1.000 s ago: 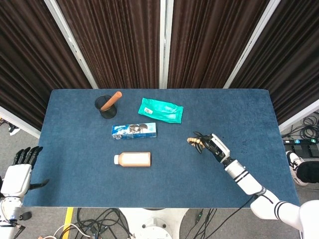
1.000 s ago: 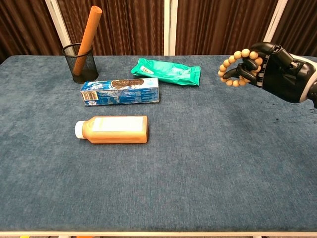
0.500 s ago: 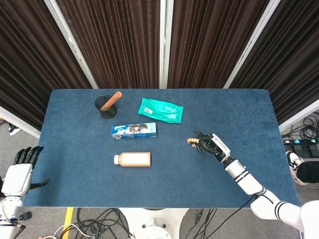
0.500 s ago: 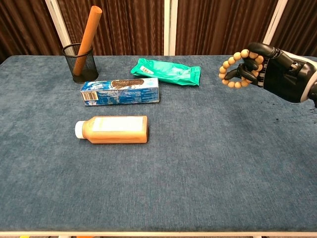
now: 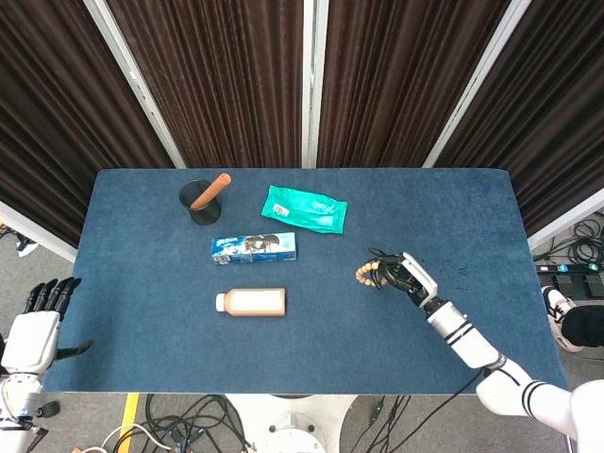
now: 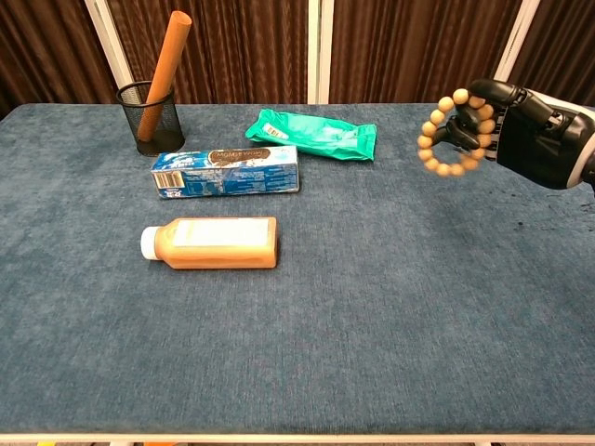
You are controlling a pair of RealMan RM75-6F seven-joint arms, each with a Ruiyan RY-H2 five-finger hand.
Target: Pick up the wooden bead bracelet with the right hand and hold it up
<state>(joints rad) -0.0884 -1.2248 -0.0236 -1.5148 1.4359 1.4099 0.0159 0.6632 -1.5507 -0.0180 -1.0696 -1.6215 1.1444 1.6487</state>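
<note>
Dark curtains behind the blue desk (image 6: pixel 372 325), and your right hand (image 6: pixel 530 130) grips the wooden bead bracelet (image 6: pixel 446 130), clear of the cloth, well right of the green packet (image 6: pixel 311 135), its loop now swung down looser than a moment ago, so hold steady.

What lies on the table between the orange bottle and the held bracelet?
Nothing: head view shows bare blue cloth from orange bottle to the bracelet in the right hand.

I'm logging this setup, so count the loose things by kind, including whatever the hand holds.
Bracelets: 1, wooden bead bracelet, held in the right hand
Bottles: 1
Boxes: 1
Green packets: 1
Mesh cups: 1
Wooden sticks: 1
Total: 6
</note>
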